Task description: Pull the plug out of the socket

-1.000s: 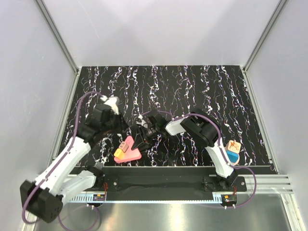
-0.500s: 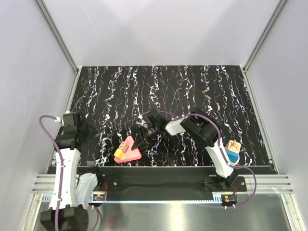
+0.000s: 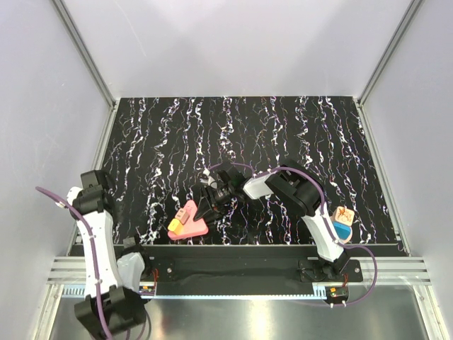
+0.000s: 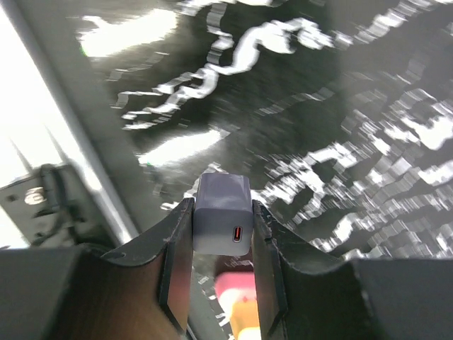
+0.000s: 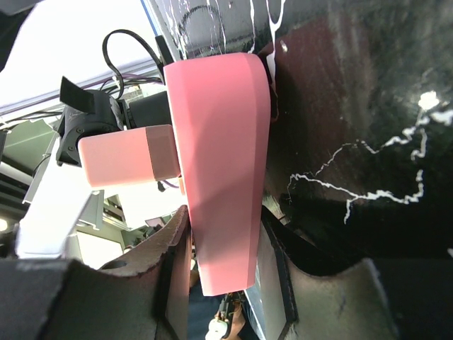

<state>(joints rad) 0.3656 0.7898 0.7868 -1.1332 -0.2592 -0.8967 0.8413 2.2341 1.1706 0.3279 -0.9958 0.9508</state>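
**Plug free of the socket, one part in each gripper**

The pull looks done. The left gripper [image 4: 221, 207] has its jaws clamped on the grey USB-C charger plug [image 4: 223, 225], one finger against each side. In the overhead view that arm sits far out at 9 o'clock, at the edge of the black marbled table [image 3: 283, 127], well apart from the socket.

The pink socket [image 3: 188, 219] lies at about 7 o'clock from the table's middle. The right gripper [image 5: 223, 230] is closed across its pink body, as the right wrist view shows. Nothing grey is seen seated in the socket, though its face is not clearly visible.

What seems left is only to set both parts down and let go.

At 4 o'clock, beside the right arm's base, a small blue container [image 3: 342, 231] has a tan block [image 3: 343, 214] sticking out of it; whether it holds anything else cannot be made out.
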